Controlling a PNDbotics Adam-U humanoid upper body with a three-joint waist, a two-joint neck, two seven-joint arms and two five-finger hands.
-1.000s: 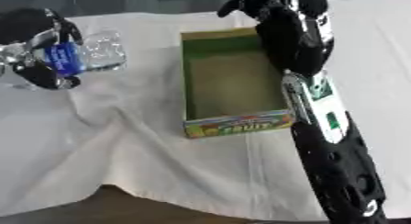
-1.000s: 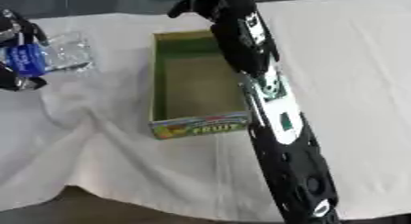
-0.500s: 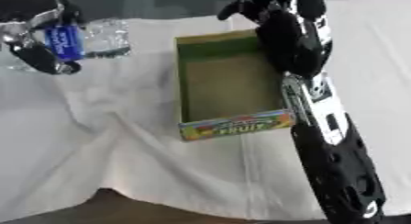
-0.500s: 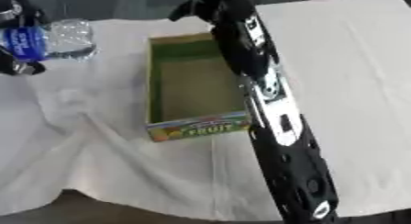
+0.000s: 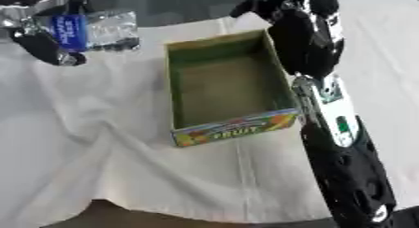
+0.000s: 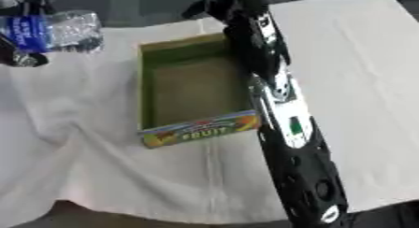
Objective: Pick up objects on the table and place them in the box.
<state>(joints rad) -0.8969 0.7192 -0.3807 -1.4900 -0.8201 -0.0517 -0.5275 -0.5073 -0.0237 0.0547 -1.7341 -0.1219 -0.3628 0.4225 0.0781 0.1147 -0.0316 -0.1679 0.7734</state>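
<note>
Water bottle (image 5: 94, 30) with a blue label sits in the left robot hand (image 5: 45, 40), fingers curled round it, held above the worktop's (image 5: 123, 175) far left corner with its long axis running left to right. The open fruit box (image 5: 225, 89) lies to that hand's right, mid-worktop, nothing visible inside. The right robot hand (image 5: 274, 0) hangs past the box's far edge; I can't tell whether its fingers are spread or curled. The left hand looks best placed to deliver.

The bottle (image 5: 94, 30) hides only part of the left hand (image 5: 41, 45).
</note>
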